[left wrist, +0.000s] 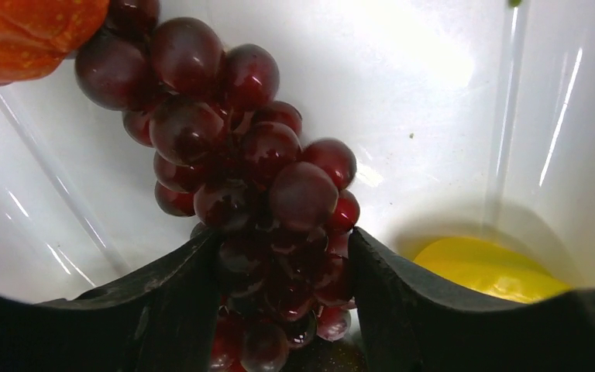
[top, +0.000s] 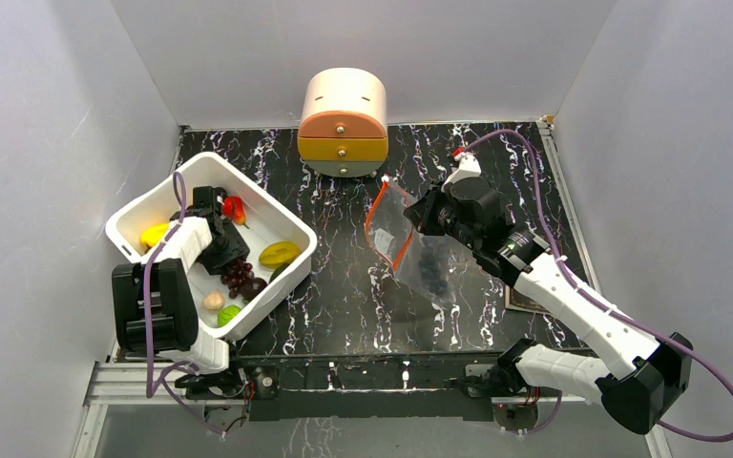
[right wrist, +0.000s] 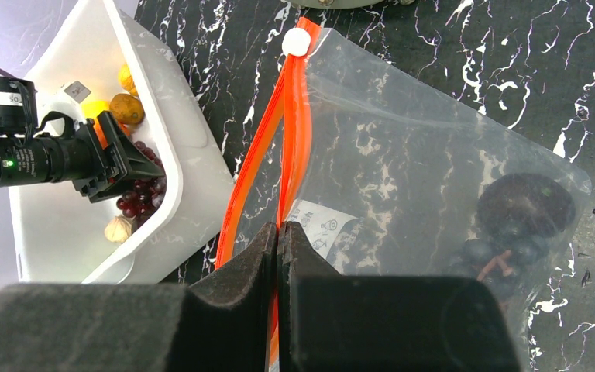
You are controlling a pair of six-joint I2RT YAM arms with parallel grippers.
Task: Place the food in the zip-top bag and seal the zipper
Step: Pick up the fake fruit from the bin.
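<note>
- Left gripper is down in the tub at the table's left edge, its fingers apart on either side of the red grapes and close against them; whether they pinch yet I cannot tell
- Right gripper is clamped together on the zipper, right of the table's middle
- Bag hangs from that grip, its mouth gaping; the slider sits at the zipper's far end
- Dark grapes lie in the bag's bottom
- In the tub, an orange piece touches the red grapes and a yellow piece lies near them
- Drawer box stands at the far edge
</note>
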